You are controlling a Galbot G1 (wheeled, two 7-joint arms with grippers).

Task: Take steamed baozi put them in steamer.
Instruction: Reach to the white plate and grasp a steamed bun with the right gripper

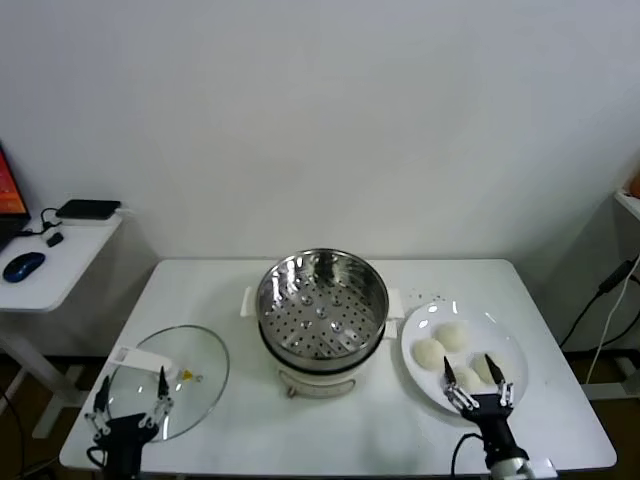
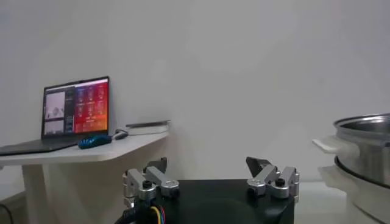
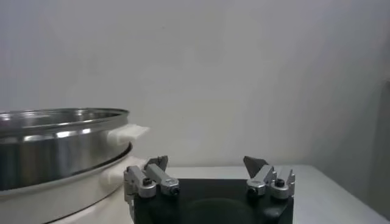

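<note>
The steel steamer (image 1: 322, 305) stands empty on its white pot base at the table's middle. Several cream-white baozi lie on a white plate (image 1: 425, 322) to its right, among them one at the back (image 1: 452, 335) and one on the left (image 1: 428, 353). My right gripper (image 1: 477, 375) is open and empty, well above the table, with two baozi showing between and behind its fingers in the head view. My left gripper (image 1: 131, 388) is open and empty over the glass lid (image 1: 185, 350) at the front left. The steamer also shows in the left wrist view (image 2: 365, 137) and the right wrist view (image 3: 55, 140), beyond the open grippers (image 2: 208, 165) (image 3: 206, 163).
A white side table (image 1: 60, 250) with a blue mouse (image 1: 22, 266) and a black box stands left of the main table. A laptop (image 2: 76, 112) sits on it. A cable (image 1: 600, 300) hangs at the far right. The wall is close behind.
</note>
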